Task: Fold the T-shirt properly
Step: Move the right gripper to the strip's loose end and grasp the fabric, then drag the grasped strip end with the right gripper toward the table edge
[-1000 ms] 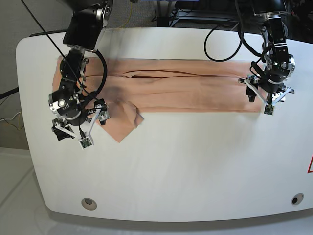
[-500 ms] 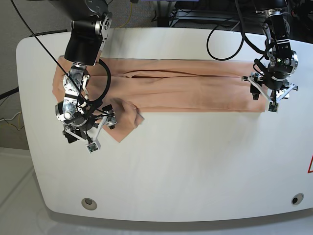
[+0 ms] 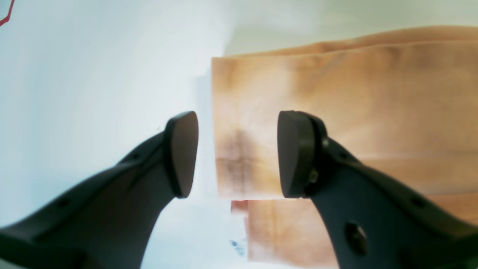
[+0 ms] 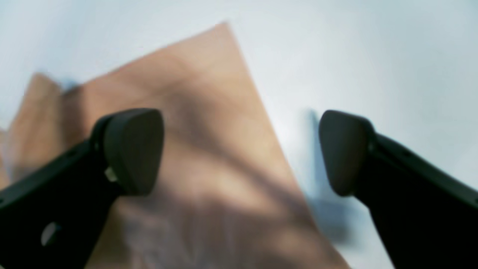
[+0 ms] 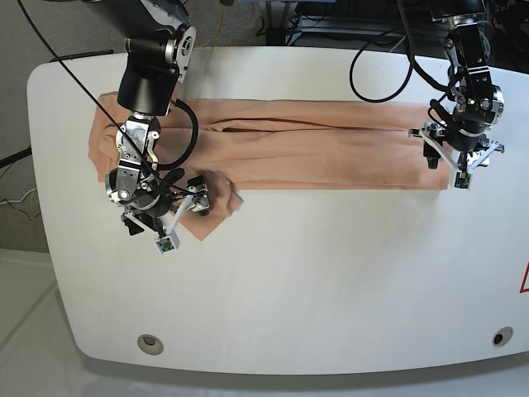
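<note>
On the white table [image 5: 289, 273], seen from the base view, we find the T-shirt [image 5: 314, 153] lying as a long, narrow band across the far half, already folded lengthwise, with one loose sleeve corner poking out toward us at its end. Our right gripper [image 5: 165, 217] hangs over that corner, fingers spread wide and empty. Our left gripper [image 5: 459, 161] hovers at the opposite end of the band, partly spread and holding nothing.

Against the earlier base frames, our right gripper has slid inward along the near edge, from just outside the cloth to directly above the stray corner, and its arm has swung with it. The left gripper has barely moved. The shirt itself has not shifted. We judge that the right arm is lining up to tuck or grasp the sleeve flap before any crosswise fold.

From the left wrist view, we see the left gripper [image 3: 237, 153] with a moderate gap straddling the shirt's short end edge, one finger [image 3: 183, 153] over bare table, the other over fabric; layered hems show below.

From the right wrist view, though blurred, the right gripper [image 4: 241, 151] stands wide, one pad [image 4: 132, 149] over the pointed sleeve corner and the other above bare table.
</note>
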You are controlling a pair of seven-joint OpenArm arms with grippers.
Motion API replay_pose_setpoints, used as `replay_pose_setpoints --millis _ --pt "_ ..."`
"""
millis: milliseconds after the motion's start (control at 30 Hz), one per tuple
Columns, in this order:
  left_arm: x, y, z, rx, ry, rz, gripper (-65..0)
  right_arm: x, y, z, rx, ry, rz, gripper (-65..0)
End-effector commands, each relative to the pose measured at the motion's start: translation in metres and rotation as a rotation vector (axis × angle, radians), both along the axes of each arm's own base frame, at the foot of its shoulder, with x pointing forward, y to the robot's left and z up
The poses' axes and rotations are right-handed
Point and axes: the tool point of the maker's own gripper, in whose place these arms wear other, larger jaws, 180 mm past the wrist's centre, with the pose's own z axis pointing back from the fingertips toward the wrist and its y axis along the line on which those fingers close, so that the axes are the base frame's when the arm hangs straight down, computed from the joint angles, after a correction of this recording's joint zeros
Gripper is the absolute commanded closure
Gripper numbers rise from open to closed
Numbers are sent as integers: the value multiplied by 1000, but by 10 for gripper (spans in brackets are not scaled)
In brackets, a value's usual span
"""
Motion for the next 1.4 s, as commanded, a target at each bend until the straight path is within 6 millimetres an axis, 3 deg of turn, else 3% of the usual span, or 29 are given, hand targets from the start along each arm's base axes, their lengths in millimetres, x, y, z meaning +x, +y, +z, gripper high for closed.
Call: replay_pose_setpoints --millis 0,800,1000,1367 --pt "10 2 16 14 -56 -9 -307 13 -5 11 8 -43 -13 -625" --pt "12 1 17 14 -60 -11 -307 -18 12 -23 37 41 8 -621" --pt "12 2 17 14 -61 -10 -307 -24 23 -22 50 32 13 -527" --pt "11 2 16 14 -59 -10 -307 -36 26 -25 50 37 11 -354"
